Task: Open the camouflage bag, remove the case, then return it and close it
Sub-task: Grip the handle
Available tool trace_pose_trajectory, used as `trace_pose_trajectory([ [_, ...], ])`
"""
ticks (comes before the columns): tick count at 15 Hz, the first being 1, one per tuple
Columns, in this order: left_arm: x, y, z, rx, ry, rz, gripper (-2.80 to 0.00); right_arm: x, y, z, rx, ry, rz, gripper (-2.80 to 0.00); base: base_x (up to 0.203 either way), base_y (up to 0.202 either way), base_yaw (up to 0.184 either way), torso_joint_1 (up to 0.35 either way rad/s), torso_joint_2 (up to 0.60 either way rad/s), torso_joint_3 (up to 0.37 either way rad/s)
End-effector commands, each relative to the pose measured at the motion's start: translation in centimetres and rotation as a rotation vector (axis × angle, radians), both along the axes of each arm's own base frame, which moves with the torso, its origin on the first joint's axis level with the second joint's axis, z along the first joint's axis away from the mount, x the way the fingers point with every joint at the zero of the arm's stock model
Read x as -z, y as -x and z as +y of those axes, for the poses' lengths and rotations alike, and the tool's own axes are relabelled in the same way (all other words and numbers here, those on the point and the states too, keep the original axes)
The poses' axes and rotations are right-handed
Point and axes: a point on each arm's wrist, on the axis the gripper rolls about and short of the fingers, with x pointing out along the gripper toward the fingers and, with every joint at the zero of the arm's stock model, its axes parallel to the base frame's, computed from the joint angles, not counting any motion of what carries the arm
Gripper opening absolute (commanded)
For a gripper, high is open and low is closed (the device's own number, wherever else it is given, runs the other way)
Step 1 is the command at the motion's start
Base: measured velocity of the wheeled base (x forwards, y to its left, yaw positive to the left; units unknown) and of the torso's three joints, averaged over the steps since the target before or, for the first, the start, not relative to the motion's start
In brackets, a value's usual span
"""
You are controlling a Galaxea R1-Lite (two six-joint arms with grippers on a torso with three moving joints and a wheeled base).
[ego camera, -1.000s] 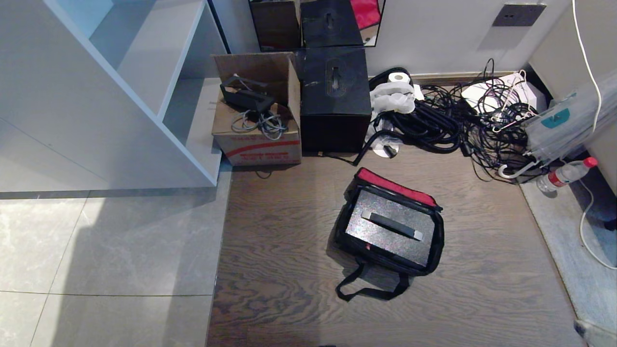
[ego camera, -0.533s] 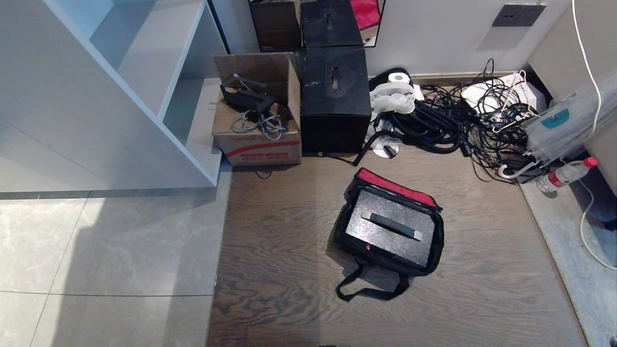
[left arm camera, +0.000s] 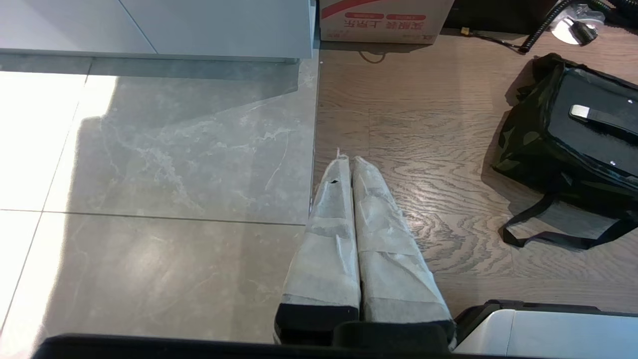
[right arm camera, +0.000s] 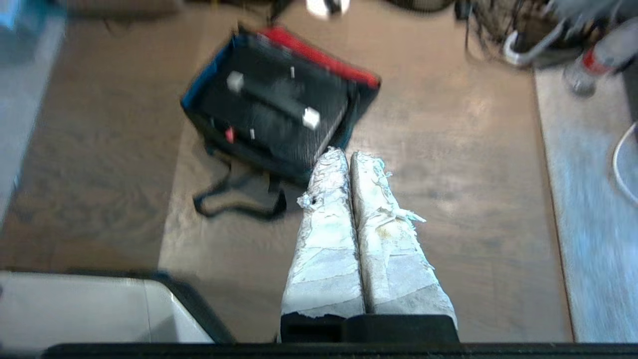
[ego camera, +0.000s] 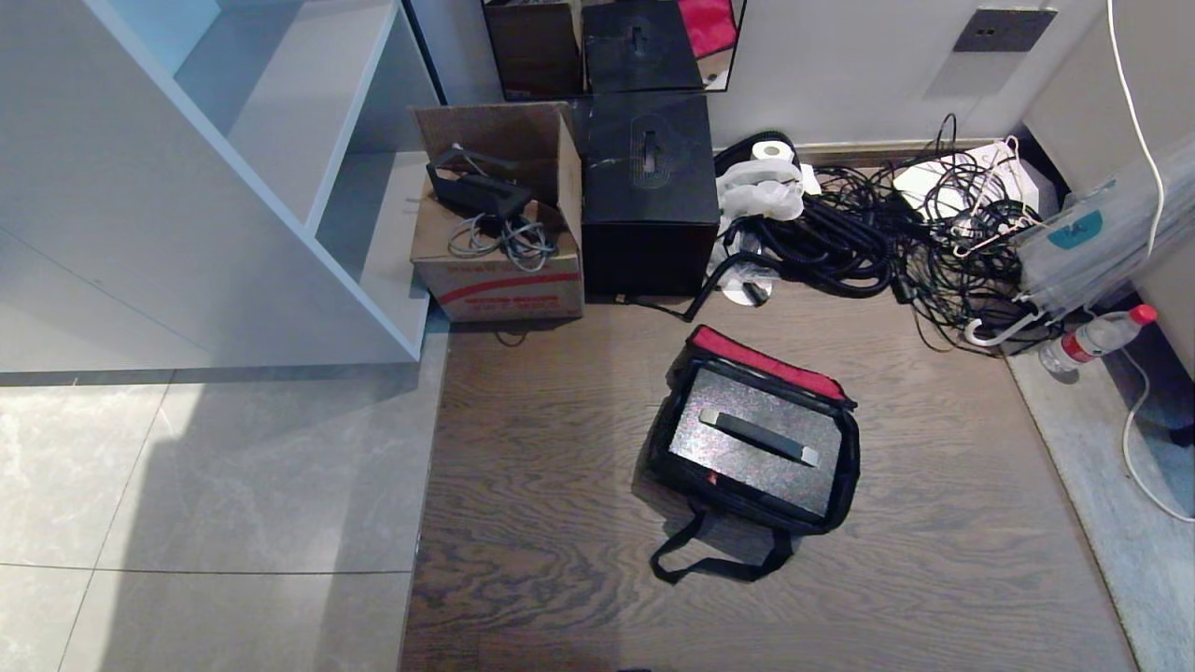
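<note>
Right of centre in the head view, the camouflage bag (ego camera: 754, 448) lies on the wood floor with its lid folded back (red edge showing), and the case (ego camera: 752, 439) sits inside it, handle up. Both the left gripper (left arm camera: 347, 160) and the right gripper (right arm camera: 347, 153) hang above the floor with fingers pressed together, holding nothing. Judging by this, the bag is open, and at least closing remains.
</note>
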Motion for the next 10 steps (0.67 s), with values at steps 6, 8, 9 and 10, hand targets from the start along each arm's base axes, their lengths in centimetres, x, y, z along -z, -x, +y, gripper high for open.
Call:
trace_pose_trajectory([
  [6, 0.00, 0.00, 0.00, -0.001, 0.001, 0.000, -2.80, 1.04, 0.44, 0.00, 0.007, -0.024, -0.068, -2.80, 0.000, 0.000, 0.000, 0.000, 0.00, 0.000],
  [8, 0.00, 0.00, 0.00, -0.001, 0.000, 0.000, -2.80, 1.04, 0.44, 0.00, 0.007, -0.024, -0.068, -2.80, 0.000, 0.000, 0.000, 0.000, 0.00, 0.000],
  [9, 0.00, 0.00, 0.00, -0.001, 0.001, 0.000, -2.80, 1.04, 0.44, 0.00, 0.007, -0.025, -0.068, -2.80, 0.000, 0.000, 0.000, 0.000, 0.00, 0.000],
  [10, 0.00, 0.00, 0.00, -0.001, -0.002, 0.000, -2.80, 1.04, 0.44, 0.00, 0.006, -0.024, -0.068, -2.80, 0.000, 0.000, 0.000, 0.000, 0.00, 0.000],
])
